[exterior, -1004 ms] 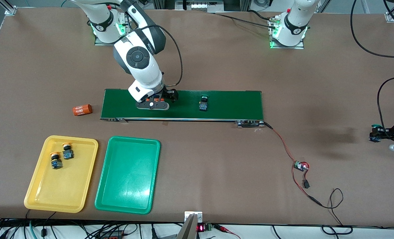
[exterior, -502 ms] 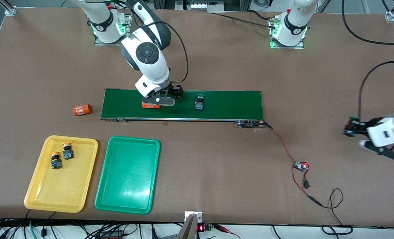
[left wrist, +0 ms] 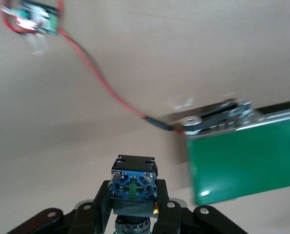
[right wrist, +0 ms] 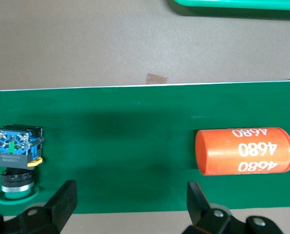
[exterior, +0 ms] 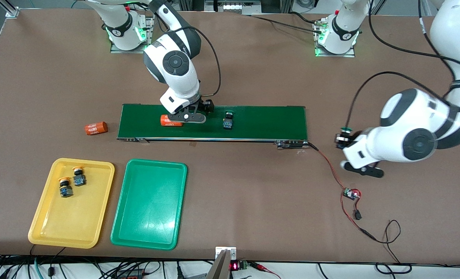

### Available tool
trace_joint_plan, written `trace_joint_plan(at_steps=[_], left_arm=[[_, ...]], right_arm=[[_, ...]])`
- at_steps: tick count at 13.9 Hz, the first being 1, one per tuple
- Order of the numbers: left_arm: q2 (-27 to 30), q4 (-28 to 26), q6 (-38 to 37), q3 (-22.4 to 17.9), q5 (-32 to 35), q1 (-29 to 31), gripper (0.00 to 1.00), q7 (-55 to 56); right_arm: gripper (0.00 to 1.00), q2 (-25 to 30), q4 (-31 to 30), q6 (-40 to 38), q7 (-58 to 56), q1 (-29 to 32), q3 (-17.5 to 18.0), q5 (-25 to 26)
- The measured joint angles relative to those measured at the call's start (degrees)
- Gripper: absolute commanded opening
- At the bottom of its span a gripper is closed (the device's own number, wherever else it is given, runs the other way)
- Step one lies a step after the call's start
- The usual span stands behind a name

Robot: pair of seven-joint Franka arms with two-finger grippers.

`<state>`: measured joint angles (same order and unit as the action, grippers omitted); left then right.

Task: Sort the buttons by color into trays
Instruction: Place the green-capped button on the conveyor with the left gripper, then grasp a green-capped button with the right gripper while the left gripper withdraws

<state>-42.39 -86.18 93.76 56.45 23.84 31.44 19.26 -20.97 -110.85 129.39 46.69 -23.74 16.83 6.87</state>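
Buttons stood split across your surface (exterior: pixel 253 77): two yellow-orange buttons (exterior: pixel 72 181) lay in the yellow tray (exterior: pixel 40 224), while the green tray (exterior: pixel 152 236) beside it held nothing. One green button (exterior: pixel 227 119) rode the dark-green conveyor belt (exterior: pixel 268 124), just beside the right pincer (exterior: pixel 186 118); the right wrist view showed it lying on its side, cap (right wrist: pixel 15 197) toward the bottom of the picture. Your right pincer hung low over the belt with its fingers (right wrist: pixel 62 202) spread wide and released, an orange cylinder (right wrist: pixel 244 151) printed "4680" lying on the belt just outside them and partly masked by the pincer in the front view. A second orange cylinder (exterior: pixel 96 128) lay on the surface off the belt's end toward the right arm.

Your left pincer (exterior: pixel 346 141) stayed clenched on the other green button (left wrist: pixel 133 184); its green cap was hard to make out in the wrist view, cut off low between the fingers. A second earlier that pincer sat almost out of frame; it had since swung in over bare surface near the belt's end, close to the red wire (exterior: pixel 330 166) and small circuit board (exterior: pixel 351 193). The belt button and cylinder had drifted toward the right arm's end. Open surface lay between belt and trays.
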Motion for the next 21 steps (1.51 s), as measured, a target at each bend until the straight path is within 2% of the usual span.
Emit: trace_joint_plan(at_steps=[3,7,9,11,12,13,14,18,21], left_arm=[[-0.59,-5.53,6.99,0.30,-1.20,-2.60,0.19,11.21],[-1.04,-9.12,14.36,0.66,-1.29,-11.44,0.19,28.78],[-1.05,-10.96,16.29,0.61,-1.29,-13.91,0.19,32.06],[-1.09,-14.55,20.63,0.37,-1.29,-13.72,0.21,32.37],[-1.14,-16.39,23.00,0.18,-1.29,-13.45,0.27,32.84],[-1.21,-17.57,24.44,0.03,-1.29,-13.37,0.56,33.45],[-1.28,-18.15,25.04,-0.01,-1.29,-13.37,1.00,33.71],[-0.78,-16.82,25.36,0.10,-1.27,-12.79,1.00,34.04],[1.07,-10.97,18.94,0.60,-1.22,-12.50,1.00,33.21]], right_arm=[[1.00,-0.20,0.00,0.12,0.02,0.00,-0.03,0.84],[1.00,-0.32,0.00,0.26,0.19,0.00,-0.12,0.97],[1.00,-0.55,0.00,1.00,0.25,-0.01,-0.12,0.97],[1.00,-1.13,0.00,1.79,0.26,-0.05,-0.12,0.98],[1.00,-1.39,0.00,1.98,0.26,-0.10,-0.12,0.98],[1.00,-1.58,0.00,2.09,0.27,-0.14,-0.12,0.98],[1.00,-1.70,0.00,2.18,0.28,-0.15,-0.12,0.98],[1.00,-1.77,0.00,2.31,0.51,-0.15,-0.12,0.98],[1.00,-1.82,0.00,2.33,0.68,-0.16,-0.12,0.97]])
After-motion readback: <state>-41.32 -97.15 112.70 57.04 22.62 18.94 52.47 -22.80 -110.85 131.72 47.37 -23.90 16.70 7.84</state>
